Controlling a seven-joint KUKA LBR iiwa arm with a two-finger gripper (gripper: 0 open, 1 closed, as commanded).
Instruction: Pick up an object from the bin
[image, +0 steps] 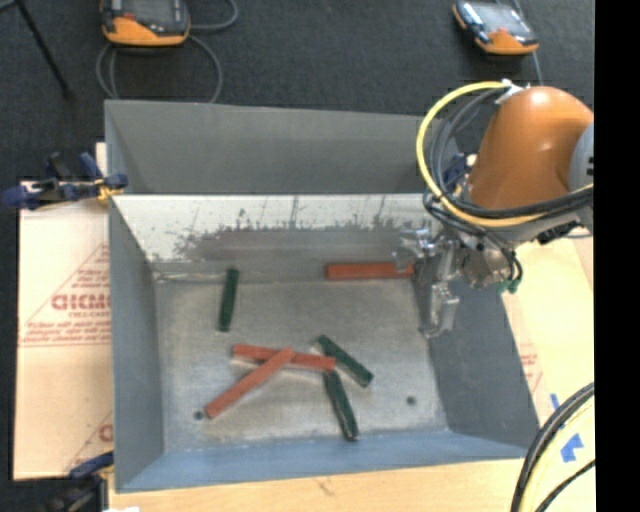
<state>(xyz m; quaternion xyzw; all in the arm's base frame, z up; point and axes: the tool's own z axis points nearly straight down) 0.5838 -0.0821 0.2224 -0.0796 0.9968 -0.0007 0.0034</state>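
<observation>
Camera view: my arm's gripper (434, 322) hangs low by the grey metal bin's (140, 330) right wall. I can't tell if it's open or closed. A flat red stick (360, 270) lies just beside it, with crossed red and green sticks (300, 372) mid-floor.

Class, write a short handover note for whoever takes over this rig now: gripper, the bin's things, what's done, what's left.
Gripper: low at the bin's right side, nothing seen in it.
Red stick by the back wall, its right end nearest the gripper; green stick on the left; heap of red and green sticks at the front.
Done: nothing picked.
Left: grasp one stick, lift it out.
</observation>
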